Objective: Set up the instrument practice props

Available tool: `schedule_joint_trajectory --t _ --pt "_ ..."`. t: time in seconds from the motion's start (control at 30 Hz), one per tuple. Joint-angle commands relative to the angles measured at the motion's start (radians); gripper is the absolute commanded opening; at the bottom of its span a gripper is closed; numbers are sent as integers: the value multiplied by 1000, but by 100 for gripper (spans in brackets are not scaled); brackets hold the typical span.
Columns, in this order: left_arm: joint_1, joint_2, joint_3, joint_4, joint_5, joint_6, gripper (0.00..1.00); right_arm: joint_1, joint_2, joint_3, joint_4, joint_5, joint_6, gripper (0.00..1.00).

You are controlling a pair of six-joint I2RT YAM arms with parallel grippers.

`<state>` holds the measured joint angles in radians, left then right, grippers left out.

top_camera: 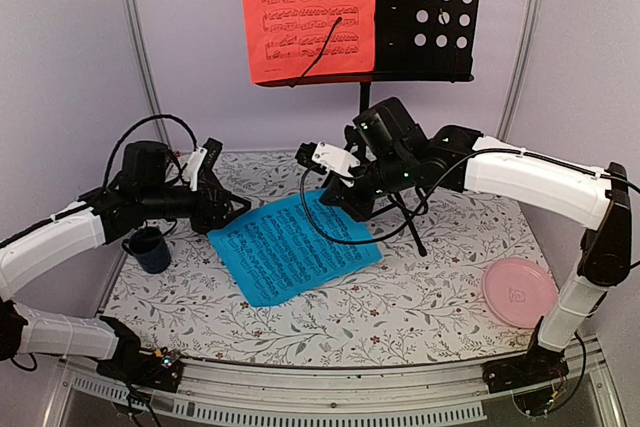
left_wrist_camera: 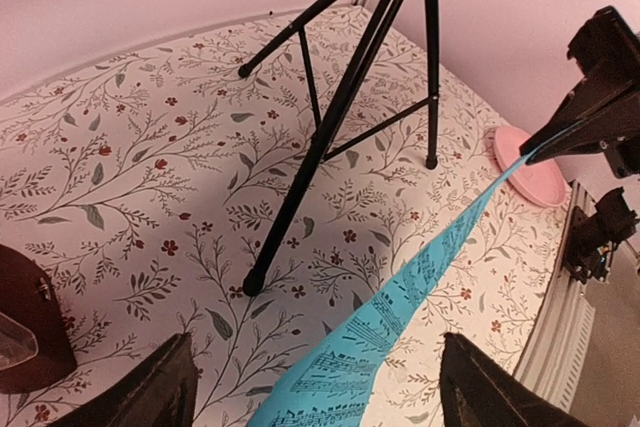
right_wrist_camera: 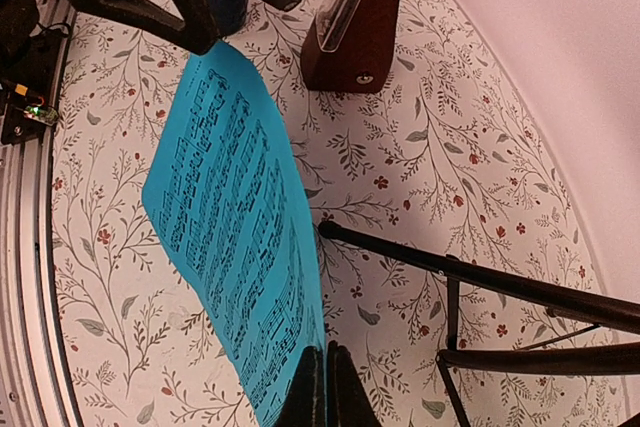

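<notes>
Cyan sheet, mid-frame in the top view, slants up off the desk because the right claw pinches its upper corner, while the left claw gapes wide at its left edge, likely bound for the stand beside the red sheet.

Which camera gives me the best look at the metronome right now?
The right wrist view: the metronome stands upright past the cyan sheet, with most of its body showing and only its top cropped. The left wrist view catches just a corner of it at the lower left edge. The top view does not show it.
</notes>
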<state>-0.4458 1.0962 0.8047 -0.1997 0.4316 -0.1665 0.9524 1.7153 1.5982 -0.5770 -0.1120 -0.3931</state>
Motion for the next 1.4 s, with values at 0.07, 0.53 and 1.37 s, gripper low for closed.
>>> schedule_joint_trajectory --t 0.07,0.53,1.37 --pt "9 6 41 -15 199 61 84 -6 -1 34 -8 -3 -12 0" --pt "-131 60 158 -224 125 355 87 8 -43 34 -28 -74 -56 0" --pt "-288 77 131 -207 26 535 22 94 -134 57 -93 -78 -118 0"
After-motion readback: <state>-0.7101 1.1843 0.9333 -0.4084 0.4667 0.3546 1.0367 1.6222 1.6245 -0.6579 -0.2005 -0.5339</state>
